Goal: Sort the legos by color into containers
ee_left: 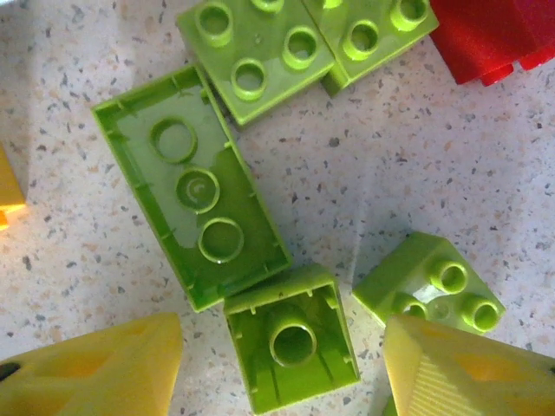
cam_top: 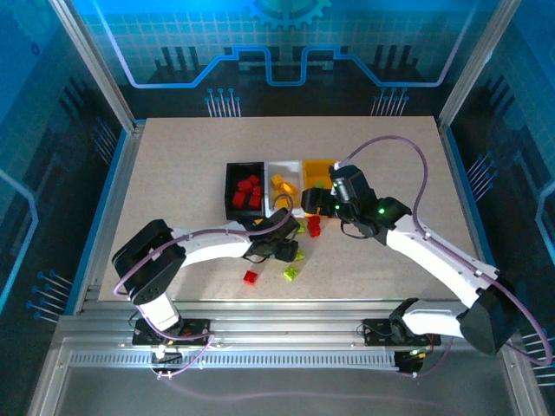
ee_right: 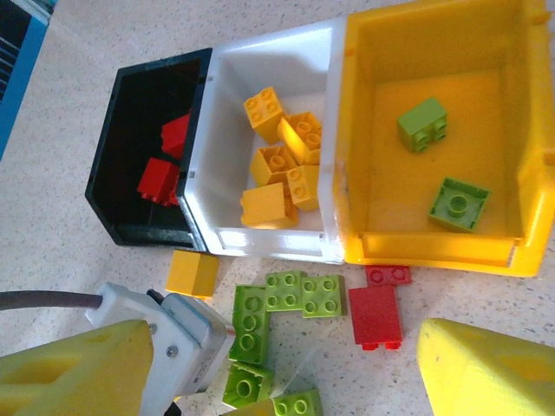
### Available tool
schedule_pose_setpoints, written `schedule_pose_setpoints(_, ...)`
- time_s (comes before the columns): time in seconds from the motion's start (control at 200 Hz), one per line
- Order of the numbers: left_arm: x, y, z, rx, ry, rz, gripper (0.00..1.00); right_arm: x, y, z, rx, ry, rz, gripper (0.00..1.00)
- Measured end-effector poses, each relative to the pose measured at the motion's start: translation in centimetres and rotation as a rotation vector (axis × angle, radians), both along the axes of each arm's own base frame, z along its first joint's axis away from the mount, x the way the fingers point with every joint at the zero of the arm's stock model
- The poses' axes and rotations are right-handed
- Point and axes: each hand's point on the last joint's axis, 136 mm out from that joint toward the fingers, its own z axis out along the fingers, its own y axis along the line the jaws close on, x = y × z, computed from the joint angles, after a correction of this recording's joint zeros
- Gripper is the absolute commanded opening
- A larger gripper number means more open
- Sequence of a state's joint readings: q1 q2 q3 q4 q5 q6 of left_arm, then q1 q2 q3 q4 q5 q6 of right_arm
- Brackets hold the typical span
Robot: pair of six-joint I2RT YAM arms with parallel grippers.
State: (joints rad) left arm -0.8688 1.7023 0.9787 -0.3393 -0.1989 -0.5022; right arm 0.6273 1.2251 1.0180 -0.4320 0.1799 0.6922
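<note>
Left end effector parted, straddling small lime lego, hollow side up; long lime lego abuts it; right end effector spread, empty.

The whole table is taken in by the top external view from above and behind the arm bases, looking down and forward from far off, so that the containers are seen small near the middle. The left wrist view is pointed straight down at the table from very close, with the left end effector framed at its lower edge over a few green legos. The right wrist view is held higher and tilted, the containers being faced obliquely from their near side past the right end effector. The same green legos are shared by both wrist views.
</note>
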Motion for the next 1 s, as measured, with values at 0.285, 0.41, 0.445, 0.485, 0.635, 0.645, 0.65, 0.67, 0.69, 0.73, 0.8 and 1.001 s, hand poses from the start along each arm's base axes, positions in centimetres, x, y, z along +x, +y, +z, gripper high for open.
schedule_pose_setpoints(0.285,-0.5,0.3,-1.8,0.083,0.014,-0.014,0.46,-0.2,-1.3,0.2,0.014,-0.011,-0.023,0.82)
schedule_pose_setpoints(0.41,-0.9,0.5,-1.9,0.107,0.013,-0.019,0.39,-0.2,-1.6,0.2,0.016,-0.011,-0.030,0.82)
schedule_pose_setpoints(0.445,-1.0,0.5,-1.9,0.111,0.011,-0.021,0.38,-0.2,-1.6,0.3,0.019,-0.012,-0.030,0.82)
schedule_pose_setpoints(0.485,-1.0,0.5,-1.8,0.110,0.008,-0.021,0.36,-0.2,-1.7,0.4,0.021,-0.015,-0.032,0.82)
schedule_pose_setpoints(0.635,-1.1,0.3,0.1,0.079,-0.013,-0.019,0.35,-0.3,-2.2,0.9,0.036,-0.029,-0.044,0.82)
schedule_pose_setpoints(0.645,-1.0,0.2,0.4,0.074,-0.017,-0.019,0.35,-0.3,-2.3,0.9,0.037,-0.030,-0.046,0.82)
schedule_pose_setpoints(0.65,-1.0,0.2,0.6,0.070,-0.019,-0.019,0.35,-0.3,-2.3,0.9,0.038,-0.030,-0.047,0.82)
schedule_pose_setpoints(0.67,-1.0,0.1,1.1,0.061,-0.025,-0.018,0.35,-0.4,-2.5,0.9,0.040,-0.031,-0.051,0.82)
schedule_pose_setpoints(0.69,-0.8,-0.2,1.8,0.046,-0.033,-0.020,0.35,-0.4,-2.7,0.9,0.041,-0.032,-0.056,0.82)
schedule_pose_setpoints(0.73,-0.4,-0.9,3.3,0.013,-0.052,-0.021,0.35,-0.5,-3.1,0.8,0.043,-0.033,-0.069,0.82)
schedule_pose_setpoints(0.8,0.8,-2.6,6.1,-0.056,-0.092,-0.021,0.35,-0.7,-3.9,0.4,0.044,-0.027,-0.091,0.82)
schedule_pose_setpoints(1.001,7.8,-7.6,13.0,-0.233,-0.202,0.011,0.34,-2.0,-6.3,-2.5,0.018,0.036,-0.159,0.82)
